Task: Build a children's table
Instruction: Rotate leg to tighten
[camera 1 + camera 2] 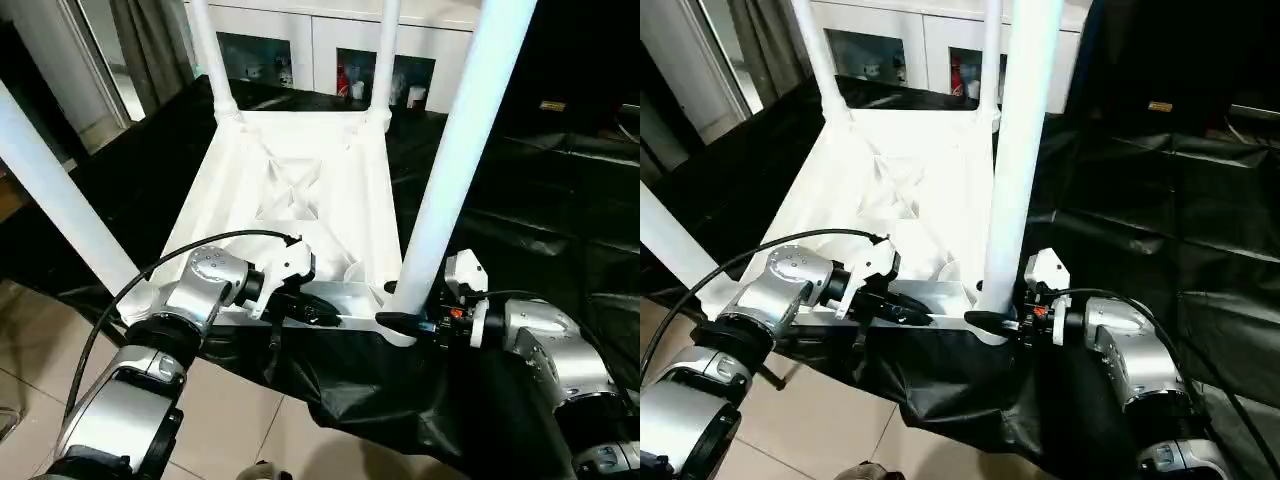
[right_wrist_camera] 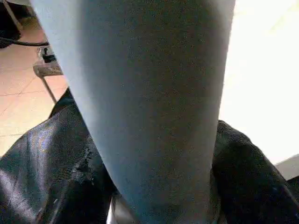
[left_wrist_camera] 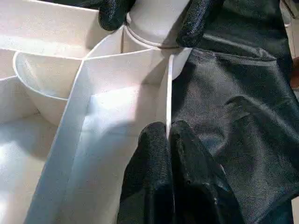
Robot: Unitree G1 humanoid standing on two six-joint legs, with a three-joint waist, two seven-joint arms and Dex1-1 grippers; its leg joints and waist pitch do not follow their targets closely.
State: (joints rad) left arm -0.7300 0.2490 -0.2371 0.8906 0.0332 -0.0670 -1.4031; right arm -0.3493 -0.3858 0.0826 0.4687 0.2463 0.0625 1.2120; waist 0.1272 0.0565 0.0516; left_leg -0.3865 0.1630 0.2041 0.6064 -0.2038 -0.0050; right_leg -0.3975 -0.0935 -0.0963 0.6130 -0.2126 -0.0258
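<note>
Lying upside down, children's table [image 1: 300, 190] apparently points its legs upward.

The children's table [image 1: 300, 200] is all white plastic and lies upside down on a black sheet. Its rimmed underside faces up, showing crossed ribs in the middle and a round socket cup by the near corner. Four long round tapering legs stand up from its corners: two at the far corners, one at the near left [image 1: 60, 200] and one at the near right [image 1: 455, 150].
</note>
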